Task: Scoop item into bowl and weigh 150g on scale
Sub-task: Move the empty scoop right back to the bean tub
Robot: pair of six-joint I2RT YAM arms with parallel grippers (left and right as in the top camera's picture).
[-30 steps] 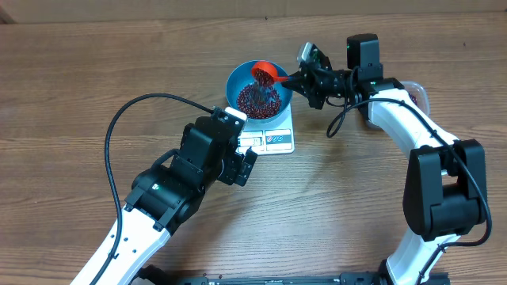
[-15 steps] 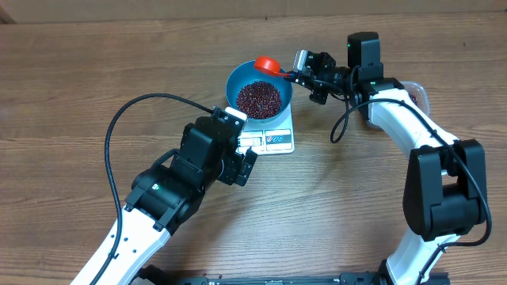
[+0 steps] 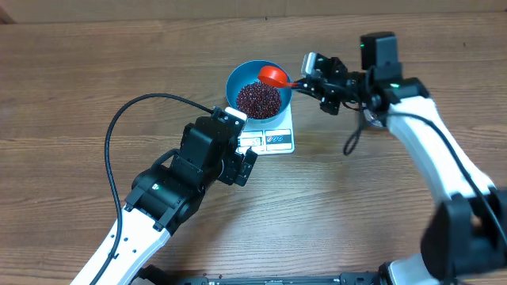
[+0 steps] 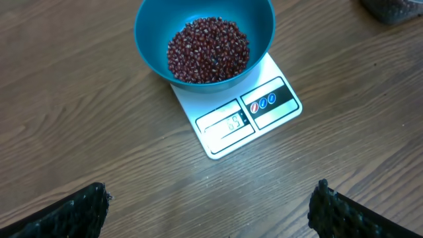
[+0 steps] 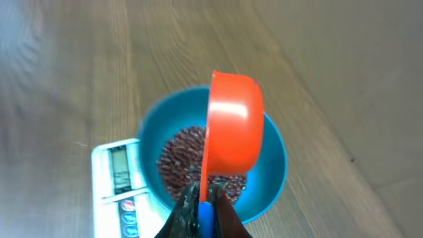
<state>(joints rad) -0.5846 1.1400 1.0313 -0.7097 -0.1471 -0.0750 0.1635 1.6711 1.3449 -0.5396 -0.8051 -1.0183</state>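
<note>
- Right fingers: pressed together on the blue handle tip of a bright red plastic scoop, with the handle pinched between them at the lower edge of the right wrist view.
- Bright red plastic scoop: held in the air over the far right rim of the bowl. In the right wrist view it is turned on edge, with the smooth outer side of its cup towards the camera. From overhead the cup looks plain red.
- Left fingers: spread wide at the two lower corners of the left wrist view, with nothing between them. They hang above bare wood on the near side of the scale.
- Small dark red-brown beans: a loose heap in the bottom of the bowl, also seen from overhead and below the scoop in the right wrist view.
- Round, deep, bright blue bowl: it stands upright on the far part of the scale and overhangs the platform's edges.
- Small flat white rectangular digital scale: it lies on the wooden bench with its grey display and buttons clear of the bowl, facing the left arm. The digits are too faint to read.
- Clear plastic tub: it has dark contents, is cut off by the upper right corner of the left wrist view, and sits well apart from the scale.
</note>
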